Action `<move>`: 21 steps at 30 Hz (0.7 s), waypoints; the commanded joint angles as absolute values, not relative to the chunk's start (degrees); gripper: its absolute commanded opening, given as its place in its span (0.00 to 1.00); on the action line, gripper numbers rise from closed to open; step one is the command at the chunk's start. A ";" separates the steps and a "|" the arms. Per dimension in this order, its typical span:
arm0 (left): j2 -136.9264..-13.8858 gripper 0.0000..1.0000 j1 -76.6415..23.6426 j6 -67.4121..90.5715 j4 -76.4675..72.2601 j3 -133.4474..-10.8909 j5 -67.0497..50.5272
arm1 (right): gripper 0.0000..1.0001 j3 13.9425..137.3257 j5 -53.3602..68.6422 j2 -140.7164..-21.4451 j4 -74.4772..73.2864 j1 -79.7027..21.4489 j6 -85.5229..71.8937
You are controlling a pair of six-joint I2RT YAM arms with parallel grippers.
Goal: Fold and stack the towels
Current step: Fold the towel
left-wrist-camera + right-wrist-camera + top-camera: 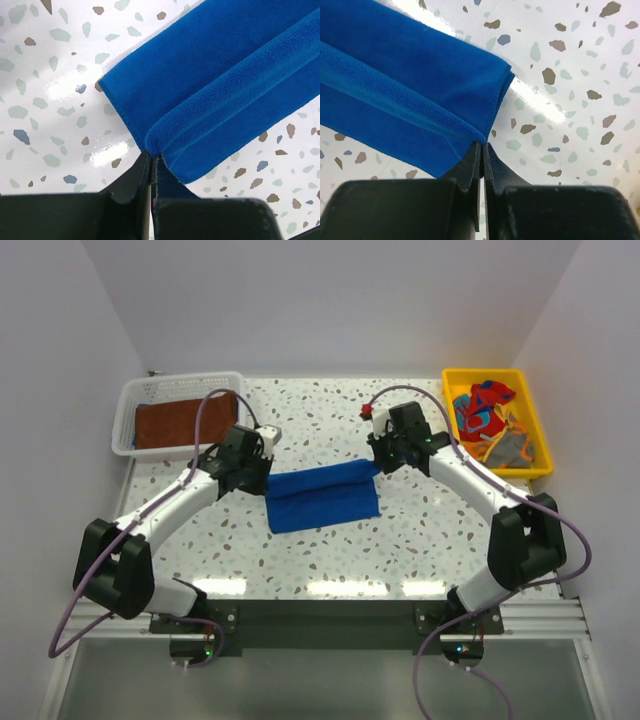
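**First speaker:** While both arms reach over the middle of the tabletop [420,540], what do they hold?

**Second speaker:** The blue towel [322,497] lies there, partly doubled. The left hand [151,160] is pinched closed on the raised fold's left end. The right hand [483,147] is pinched closed on its right end.

**First speaker:** How is this fold done well?

**Second speaker:** Probably by carrying both ends level and together toward the near edge, with the cloth taut so the edges meet. A brown towel [180,423] sits in the white basket [130,405] at the far-left corner.

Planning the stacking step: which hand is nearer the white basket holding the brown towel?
Left. The left hand pinches the blue towel close by the white basket; the right hand pinches its opposite end, farther away.
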State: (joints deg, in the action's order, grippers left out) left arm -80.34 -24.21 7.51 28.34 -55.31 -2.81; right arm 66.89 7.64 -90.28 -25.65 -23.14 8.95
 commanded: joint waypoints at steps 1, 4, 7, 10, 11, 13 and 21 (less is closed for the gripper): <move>-78.49 0.00 -24.87 9.75 30.68 -55.20 -3.87 | 0.00 66.27 6.59 -86.57 -24.35 -22.85 7.03; -78.92 0.00 -25.14 10.63 29.01 -51.86 -4.22 | 0.00 64.17 7.12 -86.75 -23.91 -22.85 6.42; -80.94 0.00 -25.22 11.16 27.95 -49.84 -4.31 | 0.00 62.14 7.90 -87.80 -22.68 -22.85 5.19; -82.79 0.00 -25.31 11.77 26.72 -48.78 -4.74 | 0.00 61.79 9.75 -89.64 -23.29 -22.94 3.79; -82.97 0.00 -25.40 11.95 26.28 -48.52 -4.92 | 0.00 61.79 9.67 -90.00 -23.73 -23.03 3.52; -83.75 0.00 -25.66 12.30 25.05 -47.55 -5.62 | 0.00 61.44 9.76 -90.87 -23.82 -23.03 2.90; -84.99 0.00 -26.28 13.27 23.38 -45.35 -7.21 | 0.00 60.91 9.14 -94.39 -25.05 -23.12 0.44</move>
